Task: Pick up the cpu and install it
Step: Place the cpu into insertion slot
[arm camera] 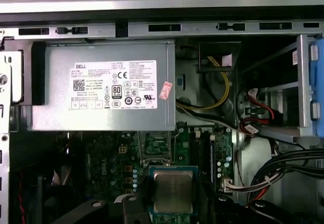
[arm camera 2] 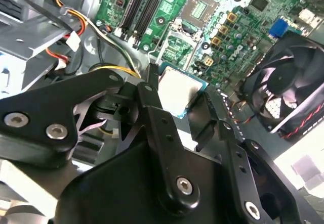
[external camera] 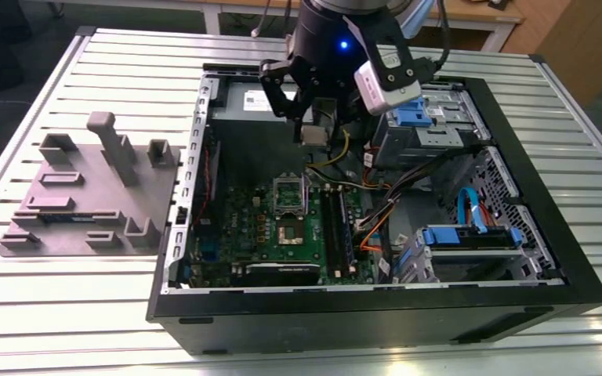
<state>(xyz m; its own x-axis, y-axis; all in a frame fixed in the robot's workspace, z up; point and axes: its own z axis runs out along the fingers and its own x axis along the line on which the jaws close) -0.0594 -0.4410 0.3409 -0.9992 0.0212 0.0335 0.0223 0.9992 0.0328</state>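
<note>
- Slatted metal table (external camera: pixel 50 313) carries an open PC case (external camera: pixel 385 313) lying on its side, with a grey tray (external camera: pixel 87 196) beside it on the exterior view's left.
- cpu (arm camera: pixel 173 191): small flat square with a silver-grey metal top. It hangs in the air inside the case, above the motherboard (external camera: pixel 270 235) and near the power supply (arm camera: pixel 104 85).
- It is apart from the socket (external camera: pixel 288 196) and not yet seated. It looks roughly level, metal top up.
- end effector (external camera: pixel 313 131): closed down to the chip's width and gripping the cpu. In the second wrist view the black fingers (arm camera 2: pixel 152 100) press on two opposite edges.
- Handling, judged:
  - very light, stiff and thin;
  - the smooth lid is likely slippery, so a weak pinch could let it twist;
  - the underside contacts are fragile, and so is the socket.
- Best hold, judged: the two opposite side edges, as it is held now, never the flat underside. It should stay level.
- Counts:
  - one cpu, one end effector, one socket, one motherboard;
  - one power supply, one fan (arm camera 2: pixel 286 92);
  - one case, one tray.
- The memory slots (external camera: pixel 338 227) lie beside the socket. Their number cannot be told for sure.
</note>
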